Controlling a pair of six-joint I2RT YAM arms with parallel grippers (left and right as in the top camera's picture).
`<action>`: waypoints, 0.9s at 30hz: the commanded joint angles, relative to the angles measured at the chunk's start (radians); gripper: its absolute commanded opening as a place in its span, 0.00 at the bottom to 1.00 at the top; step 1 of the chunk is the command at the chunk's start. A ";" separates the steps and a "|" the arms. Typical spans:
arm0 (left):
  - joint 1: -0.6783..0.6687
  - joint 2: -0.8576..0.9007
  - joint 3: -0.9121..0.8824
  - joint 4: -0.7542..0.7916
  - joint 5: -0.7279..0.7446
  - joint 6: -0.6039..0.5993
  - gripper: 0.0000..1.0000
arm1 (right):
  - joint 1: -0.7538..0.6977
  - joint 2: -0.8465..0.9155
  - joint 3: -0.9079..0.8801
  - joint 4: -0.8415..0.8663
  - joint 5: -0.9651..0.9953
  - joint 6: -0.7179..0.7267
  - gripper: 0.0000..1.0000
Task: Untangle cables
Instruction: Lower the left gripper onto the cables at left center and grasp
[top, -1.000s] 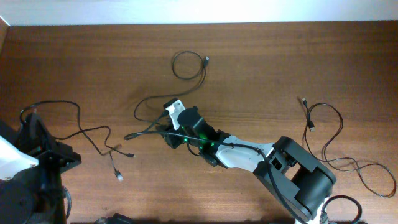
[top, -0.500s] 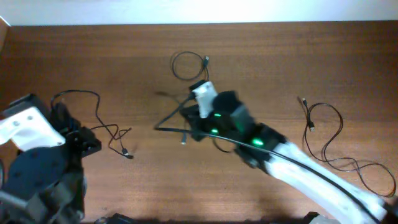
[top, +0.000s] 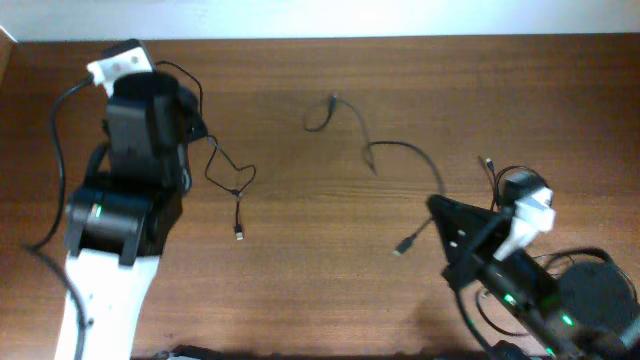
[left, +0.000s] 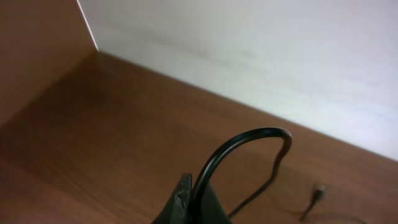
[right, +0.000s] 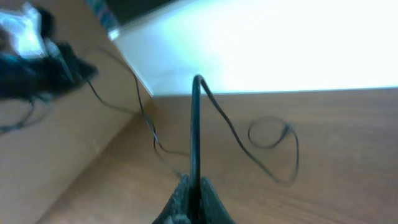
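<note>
Three thin black cables lie apart on the wooden table. My left gripper is shut on the left cable, which arches up from the jaws and trails to a small plug. My right gripper is shut on the middle cable. That cable runs to a small loop at the far middle, and its plug end hangs near the gripper.
A third black cable lies in loose loops at the right, beside the right arm. A pale wall borders the table's far edge. The left arm's thick wire curves along the left side.
The arms have pulled apart: the left arm swung to the far left corner with one cable, and the right arm drew back to the lower right with the other. The middle cable has been drawn to the right.
</note>
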 joint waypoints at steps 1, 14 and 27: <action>0.140 0.150 0.003 0.011 0.179 0.051 0.00 | -0.003 -0.017 0.000 -0.026 0.117 0.010 0.04; 0.251 0.494 0.002 -0.152 0.405 0.151 0.00 | -0.003 0.089 0.000 -0.007 0.188 0.010 0.04; 0.077 0.840 -0.016 -0.343 0.420 0.151 0.19 | -0.003 0.099 0.000 -0.014 0.188 0.010 0.04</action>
